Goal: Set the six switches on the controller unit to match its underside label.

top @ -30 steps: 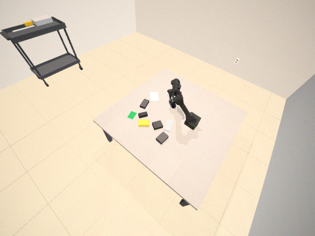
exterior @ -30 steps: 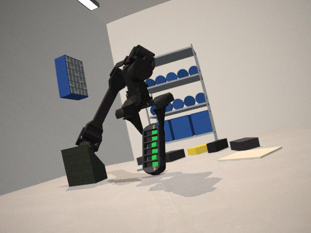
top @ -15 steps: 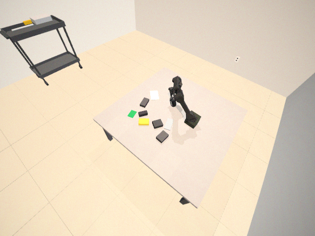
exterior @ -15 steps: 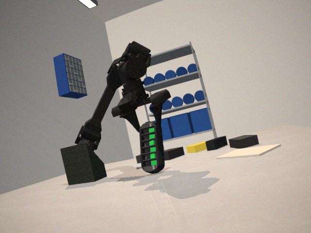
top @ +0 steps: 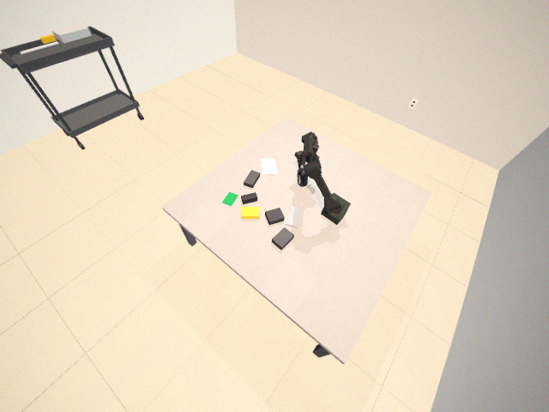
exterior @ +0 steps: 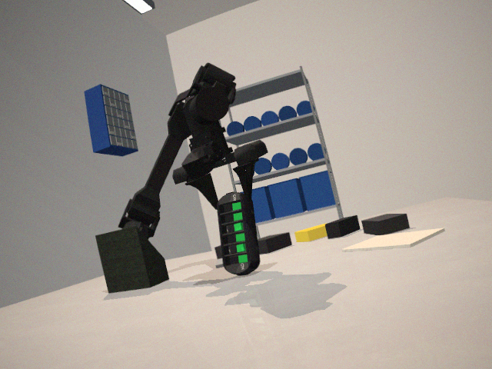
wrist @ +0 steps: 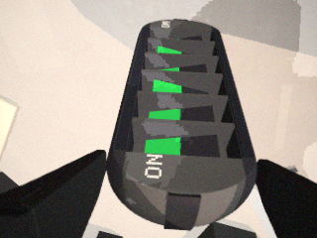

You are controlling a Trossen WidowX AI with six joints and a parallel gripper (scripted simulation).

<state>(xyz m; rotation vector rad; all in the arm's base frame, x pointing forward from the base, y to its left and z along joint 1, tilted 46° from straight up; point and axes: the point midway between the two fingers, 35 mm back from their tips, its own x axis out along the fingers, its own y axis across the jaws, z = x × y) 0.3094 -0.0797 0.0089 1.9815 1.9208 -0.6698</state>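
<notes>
The dark grey controller unit (exterior: 237,234) (wrist: 178,124) (top: 302,178) is held upright above the bench (top: 354,275) (exterior: 377,317), close to the robot's base (top: 335,208) (exterior: 127,260). Its six rocker switches face the exterior view, each showing a green square. Its underside label is hidden in all views. My gripper (exterior: 232,198) (wrist: 180,163) (top: 302,170) comes down from above and is shut on the unit's upper end, one finger on each long side. In the wrist view I look down along the switch row, with "ON" printed at the near end.
Several dark modules (top: 251,178) (top: 250,197) (top: 274,215) (top: 282,238), a yellow block (top: 250,212) (exterior: 311,233), a green card (top: 229,198), a white sheet (top: 268,166) (exterior: 393,240) and a white strip (top: 293,217) lie on the bench left of the arm. A cart (top: 66,66) stands far off.
</notes>
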